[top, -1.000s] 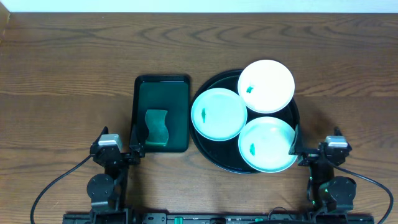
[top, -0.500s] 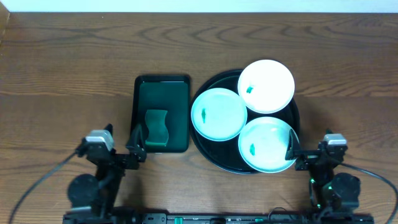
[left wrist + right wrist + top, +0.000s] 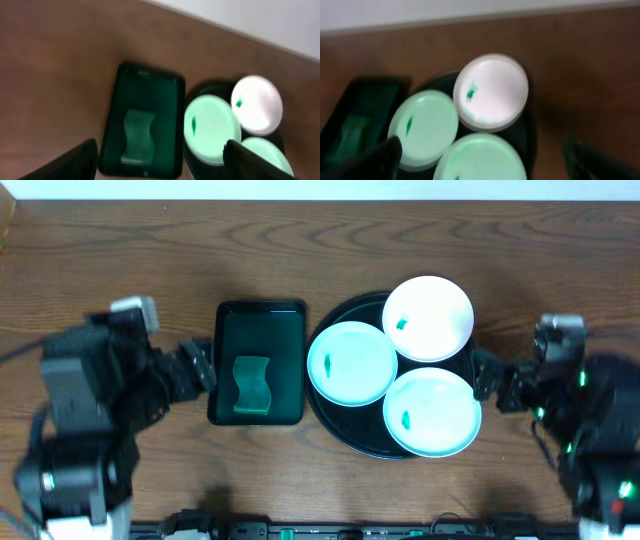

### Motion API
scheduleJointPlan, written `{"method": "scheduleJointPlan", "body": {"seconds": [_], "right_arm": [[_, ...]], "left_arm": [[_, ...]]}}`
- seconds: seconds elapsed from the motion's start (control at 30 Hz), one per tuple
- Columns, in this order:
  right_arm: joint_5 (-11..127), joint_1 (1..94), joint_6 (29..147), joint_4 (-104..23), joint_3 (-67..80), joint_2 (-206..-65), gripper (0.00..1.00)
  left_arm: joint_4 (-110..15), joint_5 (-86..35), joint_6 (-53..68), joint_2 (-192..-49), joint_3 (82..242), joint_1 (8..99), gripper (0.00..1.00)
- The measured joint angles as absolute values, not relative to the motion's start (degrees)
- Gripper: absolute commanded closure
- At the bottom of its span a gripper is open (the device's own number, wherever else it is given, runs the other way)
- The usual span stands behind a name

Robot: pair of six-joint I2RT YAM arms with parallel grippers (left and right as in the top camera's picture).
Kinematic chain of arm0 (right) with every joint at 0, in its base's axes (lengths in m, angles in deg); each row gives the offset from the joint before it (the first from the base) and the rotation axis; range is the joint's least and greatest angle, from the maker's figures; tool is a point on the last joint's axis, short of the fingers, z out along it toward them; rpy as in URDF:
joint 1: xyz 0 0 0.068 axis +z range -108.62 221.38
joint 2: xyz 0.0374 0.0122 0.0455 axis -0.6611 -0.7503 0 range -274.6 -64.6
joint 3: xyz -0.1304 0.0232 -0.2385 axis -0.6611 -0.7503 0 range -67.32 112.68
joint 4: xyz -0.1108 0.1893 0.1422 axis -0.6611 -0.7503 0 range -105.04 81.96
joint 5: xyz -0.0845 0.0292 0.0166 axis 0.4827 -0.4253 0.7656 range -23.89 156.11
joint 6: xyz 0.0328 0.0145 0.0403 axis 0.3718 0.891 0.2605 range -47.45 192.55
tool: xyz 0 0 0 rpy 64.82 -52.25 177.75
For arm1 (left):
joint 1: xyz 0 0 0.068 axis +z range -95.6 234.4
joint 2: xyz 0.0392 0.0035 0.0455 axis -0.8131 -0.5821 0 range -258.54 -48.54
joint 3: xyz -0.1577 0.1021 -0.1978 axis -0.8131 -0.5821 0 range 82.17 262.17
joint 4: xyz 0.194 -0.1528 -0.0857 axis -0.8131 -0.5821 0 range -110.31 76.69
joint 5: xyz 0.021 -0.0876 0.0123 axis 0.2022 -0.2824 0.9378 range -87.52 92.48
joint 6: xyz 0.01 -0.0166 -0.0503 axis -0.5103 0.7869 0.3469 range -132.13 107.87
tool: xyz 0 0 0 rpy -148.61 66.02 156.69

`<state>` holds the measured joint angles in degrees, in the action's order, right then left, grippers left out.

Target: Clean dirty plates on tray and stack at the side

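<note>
Three round plates lie on the round black tray [image 3: 343, 423]: a white one [image 3: 430, 318] at the back, a pale-mint one [image 3: 352, 363] at the left, a pale-mint one [image 3: 432, 412] at the front. Each bears a small green smudge. They also show in the left wrist view [image 3: 210, 127] and the right wrist view [image 3: 492, 91]. My left gripper [image 3: 195, 365] is open and empty, raised left of the green tray. My right gripper [image 3: 487, 380] is open and empty, raised just right of the black tray.
A rectangular dark green tray [image 3: 260, 330] lies left of the black tray and holds a green wavy-edged sponge [image 3: 253, 384]. The wooden table [image 3: 320, 250] runs on behind both trays.
Both arms have risen from the table's front edge and moved back towards the trays. The plates and sponge have not moved.
</note>
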<state>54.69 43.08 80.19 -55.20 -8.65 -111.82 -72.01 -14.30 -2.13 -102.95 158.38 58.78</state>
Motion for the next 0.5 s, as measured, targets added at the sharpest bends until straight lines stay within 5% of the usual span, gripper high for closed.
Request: {"method": "scheduleJointPlan", "body": {"seconds": [0.3, 0.33, 0.43, 0.5], "right_arm": [[49.11, 43.27, 78.18, -71.90, 6.87, -133.66, 0.01], [48.13, 43.29, 78.14, -71.96, 6.89, -135.19, 0.08], [43.80, 43.43, 77.59, -72.62, 6.89, -139.49, 0.44], [42.03, 44.34, 77.66, -72.46, 6.89, -141.42, 0.67]], "left_arm": [[-79.36, -14.34, -3.20, -115.45, 162.53, 58.78, 0.21], [-80.03, -14.34, -3.18, -116.17, 162.53, 58.78, 0.27], [-81.52, -14.39, -3.20, -118.16, 162.51, 58.78, 0.68], [-81.98, -14.32, -3.48, -119.06, 162.51, 58.78, 0.81]]}}
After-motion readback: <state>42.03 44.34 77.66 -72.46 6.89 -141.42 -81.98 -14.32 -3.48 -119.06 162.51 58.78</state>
